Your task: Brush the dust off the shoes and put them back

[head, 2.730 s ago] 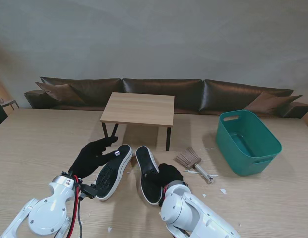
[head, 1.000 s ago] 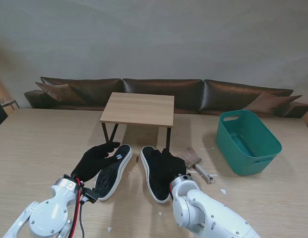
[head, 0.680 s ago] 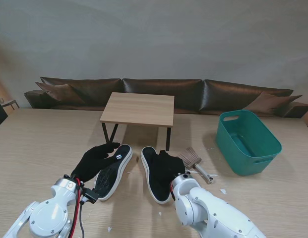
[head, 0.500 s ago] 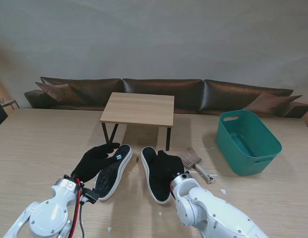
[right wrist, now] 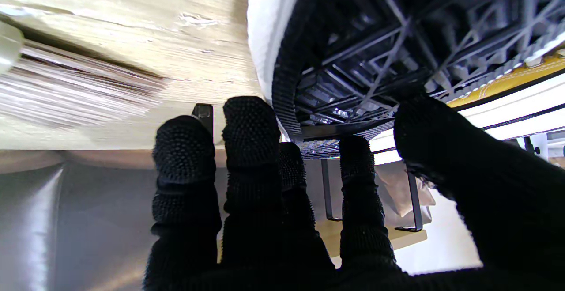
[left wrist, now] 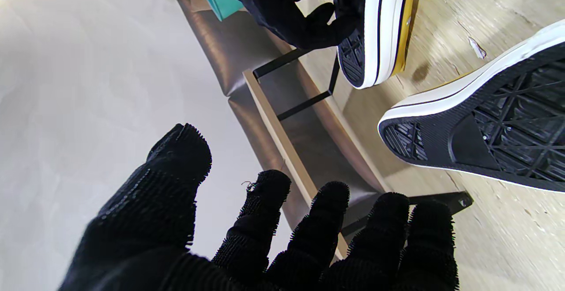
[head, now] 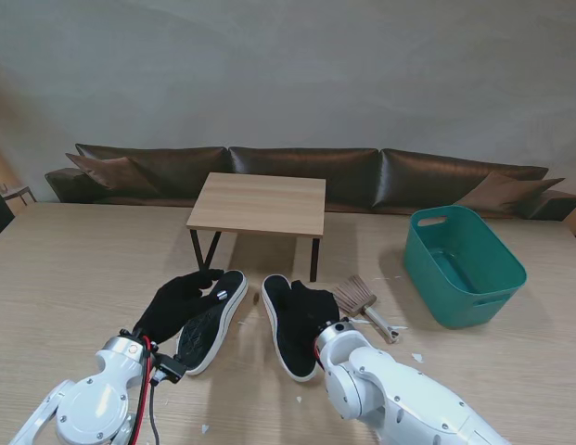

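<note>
While shoes (head: 288, 324) lie outside, teal bin (head: 464, 266) holds nothing.

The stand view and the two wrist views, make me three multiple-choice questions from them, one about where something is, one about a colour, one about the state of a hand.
1. Where does the brush lie?
A. Inside the basin
B. On the table between the right shoe and the basin
C. On the small bench

2. What colour is the basin?
A. Teal green
B. Red
C. White

3. What is the left hand doing?
A. Gripping the brush
B. Clenched in a fist
C. Open, holding nothing

Answers: 1 B, it rests on the wood beside the right shoe. 2 A, its walls are teal green. 3 C, the left wrist view shows spread fingers with nothing between them.
</note>
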Tool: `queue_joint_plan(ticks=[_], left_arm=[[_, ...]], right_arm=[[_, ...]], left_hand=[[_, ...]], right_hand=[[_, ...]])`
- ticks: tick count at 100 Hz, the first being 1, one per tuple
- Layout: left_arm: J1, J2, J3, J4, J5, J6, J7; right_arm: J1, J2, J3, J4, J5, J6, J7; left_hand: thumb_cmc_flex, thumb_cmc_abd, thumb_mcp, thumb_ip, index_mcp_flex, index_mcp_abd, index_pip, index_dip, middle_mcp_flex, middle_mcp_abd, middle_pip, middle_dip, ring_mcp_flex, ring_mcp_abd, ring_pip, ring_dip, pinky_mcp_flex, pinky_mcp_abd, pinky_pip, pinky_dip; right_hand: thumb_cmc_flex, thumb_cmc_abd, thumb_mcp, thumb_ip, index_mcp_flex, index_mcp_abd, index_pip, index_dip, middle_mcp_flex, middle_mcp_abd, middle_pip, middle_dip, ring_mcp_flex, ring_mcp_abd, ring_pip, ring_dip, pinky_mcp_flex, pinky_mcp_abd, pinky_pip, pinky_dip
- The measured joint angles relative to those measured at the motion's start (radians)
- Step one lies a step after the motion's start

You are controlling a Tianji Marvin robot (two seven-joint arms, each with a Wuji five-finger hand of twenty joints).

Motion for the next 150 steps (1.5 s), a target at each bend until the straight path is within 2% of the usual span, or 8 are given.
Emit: queue_joint_plan(ticks=[49,59,67,70,80,102,128,150], left_arm=[[0.011,-0.004,0.007,-0.006,0.0,0.013,0.017],[0.012,-0.004,0.007,-0.006,0.0,0.013,0.017],[0.014,-0.004,0.005,-0.008,0.001,0.013,0.015],[0.015,-0.004,0.004,-0.01,0.002,0.013,0.015],[0.018,-0.004,0.002,-0.014,0.005,0.011,0.014],[0.018,-0.004,-0.001,-0.014,0.005,0.003,0.014],[0.016,-0.004,-0.006,-0.009,0.003,-0.006,0.01],[0.014,-0.004,-0.007,-0.003,0.001,-0.008,0.008]], right_arm=[[0.015,0.003,-0.007,-0.002,0.005,-0.006,0.029],[0.012,0.004,-0.007,-0.003,-0.011,-0.006,0.024],[-0.001,0.003,-0.001,-0.002,-0.024,-0.009,-0.002],[-0.009,0.003,0.004,-0.002,-0.029,-0.01,-0.011],[-0.035,0.002,0.025,-0.011,-0.042,-0.012,-0.024],[-0.061,0.004,0.038,-0.03,-0.059,-0.009,-0.032],[-0.071,0.004,0.043,-0.03,-0.071,0.001,-0.046],[-0.077,0.003,0.05,-0.031,-0.07,0.013,-0.049]], left_hand=[[0.0,0.0,0.0,0.0,0.0,0.0,0.0,0.0,0.0,0.0,0.0,0.0,0.0,0.0,0.0,0.009,-0.001,0.0,0.0,0.0],[0.0,0.0,0.0,0.0,0.0,0.0,0.0,0.0,0.0,0.0,0.0,0.0,0.0,0.0,0.0,0.009,-0.001,0.0,0.0,0.0],[0.0,0.0,-0.002,0.0,0.0,0.0,0.0,0.0,0.0,0.0,0.0,0.0,0.0,0.0,0.0,0.009,-0.001,0.0,0.0,0.0],[0.0,0.0,-0.003,0.0,0.0,0.0,0.0,0.0,0.0,0.0,0.0,0.0,0.0,0.0,0.0,0.009,-0.001,0.0,0.0,0.0],[0.0,0.0,-0.011,0.0,0.0,0.0,0.0,0.0,0.001,0.0,0.0,0.0,0.0,0.0,0.0,0.009,-0.001,0.0,0.0,0.0],[0.0,0.0,-0.011,0.0,0.001,0.0,0.0,0.0,0.001,0.0,0.0,0.0,0.0,0.0,0.0,0.009,-0.001,0.0,0.0,0.0],[0.0,0.0,-0.017,0.0,0.001,0.0,0.0,0.0,0.001,0.0,0.0,0.0,0.0,0.0,0.0,0.009,-0.001,0.0,0.0,0.001],[0.0,0.014,-0.022,0.0,0.001,0.0,0.0,0.0,0.001,0.0,0.0,0.0,0.0,0.0,0.0,0.009,-0.001,0.0,0.0,0.001]], right_hand=[[0.004,-0.019,0.002,0.002,-0.007,0.005,0.027,0.001,0.0,0.014,0.01,0.029,0.011,0.0,-0.014,0.003,0.0,-0.001,-0.005,0.0],[0.003,-0.019,0.002,0.01,-0.01,0.009,0.021,-0.002,0.002,0.014,-0.003,0.029,0.01,0.02,-0.066,-0.002,0.0,-0.001,-0.064,-0.004],[-0.007,-0.019,0.002,0.013,0.002,0.013,-0.005,-0.04,0.014,0.014,-0.038,0.011,-0.038,0.045,-0.153,-0.027,0.0,-0.001,-0.122,-0.029],[-0.012,-0.019,0.002,0.032,0.002,0.014,-0.019,-0.05,0.014,0.01,-0.055,0.004,-0.04,0.052,-0.193,-0.04,0.0,-0.001,-0.138,-0.029],[-0.016,0.004,0.002,0.041,0.001,0.015,-0.05,-0.074,0.012,-0.005,-0.082,-0.027,-0.072,0.053,-0.269,-0.064,0.0,0.007,-0.176,-0.049],[-0.031,0.017,-0.017,0.042,0.005,0.011,-0.057,-0.087,0.012,-0.039,-0.082,-0.038,-0.072,0.053,-0.278,-0.073,0.0,0.008,-0.186,-0.066],[-0.055,0.099,-0.091,0.043,-0.023,0.038,-0.067,-0.099,0.013,-0.074,-0.089,-0.067,-0.072,0.053,-0.278,-0.074,0.0,0.008,-0.186,-0.066],[-0.093,0.127,-0.146,0.043,-0.037,0.037,-0.068,-0.103,0.035,-0.075,-0.077,-0.067,-0.072,0.053,-0.278,-0.074,0.0,0.009,-0.186,-0.066]])
